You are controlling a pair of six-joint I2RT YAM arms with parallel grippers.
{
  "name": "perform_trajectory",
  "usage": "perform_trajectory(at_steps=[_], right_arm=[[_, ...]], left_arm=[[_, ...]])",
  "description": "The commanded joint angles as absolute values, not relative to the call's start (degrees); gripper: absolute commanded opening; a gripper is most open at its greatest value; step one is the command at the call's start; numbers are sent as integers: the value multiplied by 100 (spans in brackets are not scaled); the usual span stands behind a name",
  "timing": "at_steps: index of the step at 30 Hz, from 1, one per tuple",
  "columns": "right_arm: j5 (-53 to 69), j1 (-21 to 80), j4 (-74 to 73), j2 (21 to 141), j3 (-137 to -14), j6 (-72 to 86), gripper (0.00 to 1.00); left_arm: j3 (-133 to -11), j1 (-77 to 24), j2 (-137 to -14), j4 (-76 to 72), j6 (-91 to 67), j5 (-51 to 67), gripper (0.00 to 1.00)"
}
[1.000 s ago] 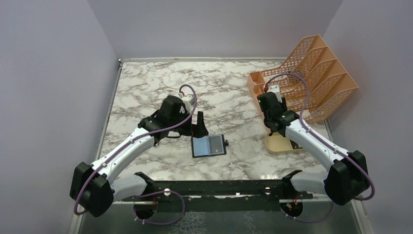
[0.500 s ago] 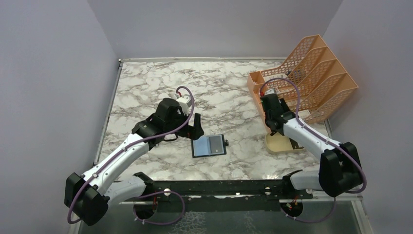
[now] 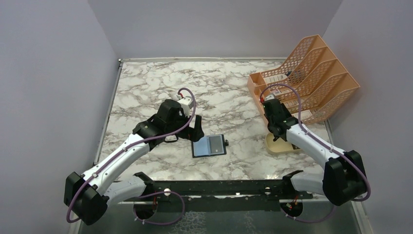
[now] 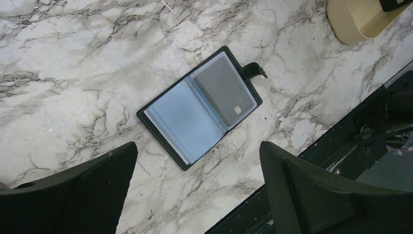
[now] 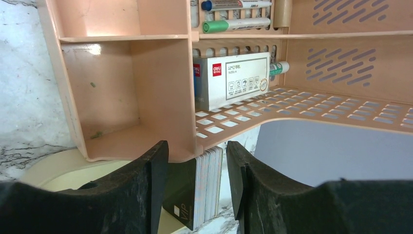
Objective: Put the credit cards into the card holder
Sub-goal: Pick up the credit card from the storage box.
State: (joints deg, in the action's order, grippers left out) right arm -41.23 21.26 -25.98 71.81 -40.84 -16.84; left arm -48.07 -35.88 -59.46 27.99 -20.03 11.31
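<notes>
- A small black folding card holder (image 4: 199,109) with clear plastic sleeves and a little snap tab lies open and flat on the white marble-patterned desk (image 4: 73,58), near the front edge and between the two arms.
- One thin grey plastic card (image 4: 225,91) already sits in the sleeve on the tab side. The other sleeve looks empty.
- The left gripper (image 4: 195,195) hovers above the card holder with its black fingers (image 4: 73,195) spread fully and holding nothing.
- About level with the card holder, on the right side, a tan oval plastic dish (image 5: 44,170) holds the remaining credit cards (image 5: 208,187), a stack of thin whitish cards standing on edge with a dark card on its left face.
- The right gripper (image 5: 196,161) has its fingers parted, still above that stack. They do not yet press on it.
- The cards are probably light, stiff and slick, so a pinch across the flat faces near the free upper edge looks the likeliest hold. The stack may fan out or shed cards.
- The card holder looks light and floppy and may slide when a card is pushed in.
- Farthest back stands an orange mesh plastic file rack (image 5: 160,83) holding a white printed box (image 5: 234,80) and marker pens (image 5: 236,23).
</notes>
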Motion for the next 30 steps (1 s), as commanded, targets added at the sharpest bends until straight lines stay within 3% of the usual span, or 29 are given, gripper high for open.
perform_trajectory(at_steps=[1,13,30], right_arm=[[-4038,2092,-2856,6832,-3979,-1822,48],[-3875,2092,-3470,6804,-3869,-2069,49],[-4971,2092,-3333,7317,-3504,-2415,47]], left_arm=[[-4777,-3665,-5891,2799,-1934,985,99],[-4774,-3782,-5780,2814,-1918,915,99],[-4782,-4031,-5620,2874,-1872,706,99]])
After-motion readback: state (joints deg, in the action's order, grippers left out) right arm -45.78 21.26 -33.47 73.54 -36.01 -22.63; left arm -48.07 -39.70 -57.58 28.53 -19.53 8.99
